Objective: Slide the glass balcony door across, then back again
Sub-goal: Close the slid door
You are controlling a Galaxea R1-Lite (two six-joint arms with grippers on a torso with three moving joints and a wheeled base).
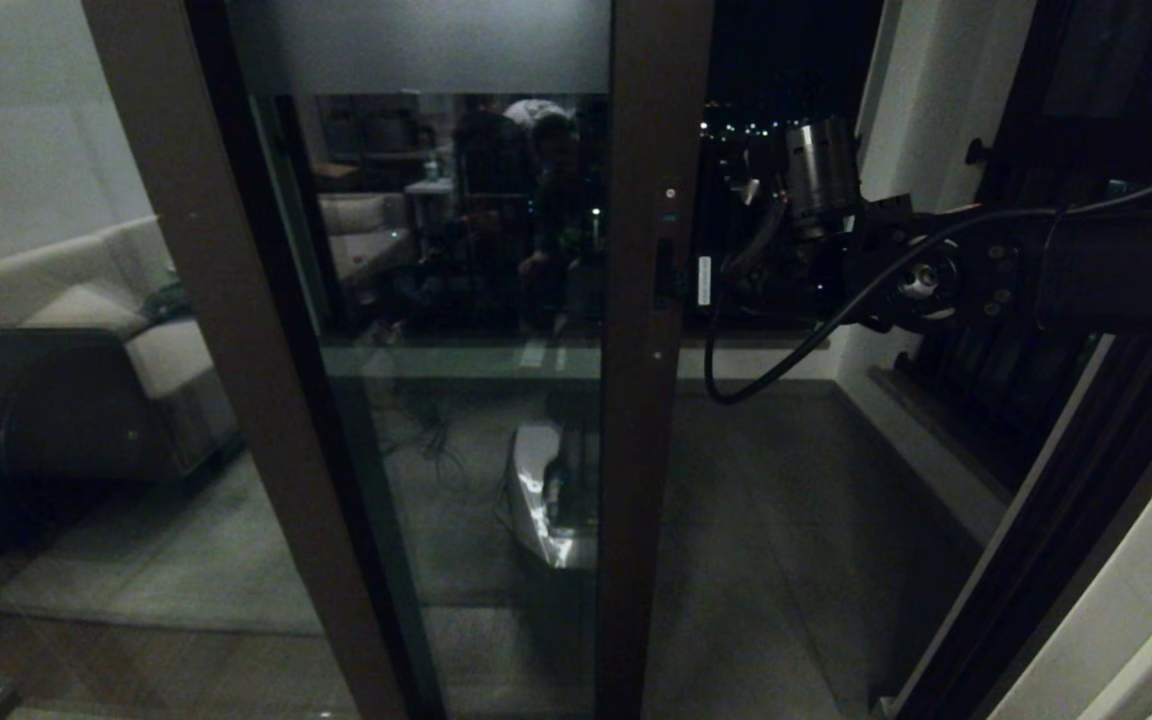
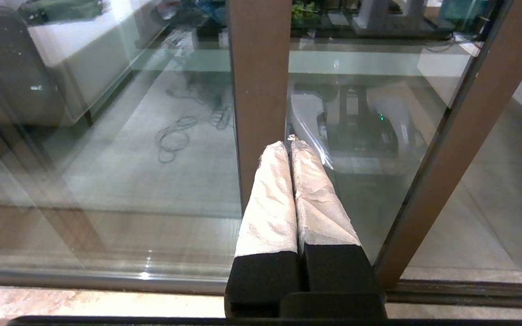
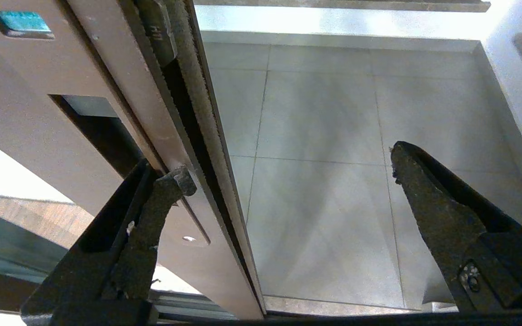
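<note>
Glass door (image 1: 456, 300) likely heavy, stiff; hook pull slot (image 3: 102, 136); right gripper (image 3: 283, 172) wide open, holding nothing; left gripper (image 2: 290, 145) closed, empty.

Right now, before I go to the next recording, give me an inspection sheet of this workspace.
Surface: grey tiled balcony floor, bare where seen.
Job's things: glass balcony door, partly slid across, gap open beside its stile; pull slot in the stile.
Clutter: nothing seen on the balcony floor.
Grippers: right gripper open, one finger against the stile by the pull slot, the other over the gap; left gripper shut, parked low before the glass.
Cables: black cable looping off the right arm.
Surroundings: sofa at left; white wall at right.
</note>
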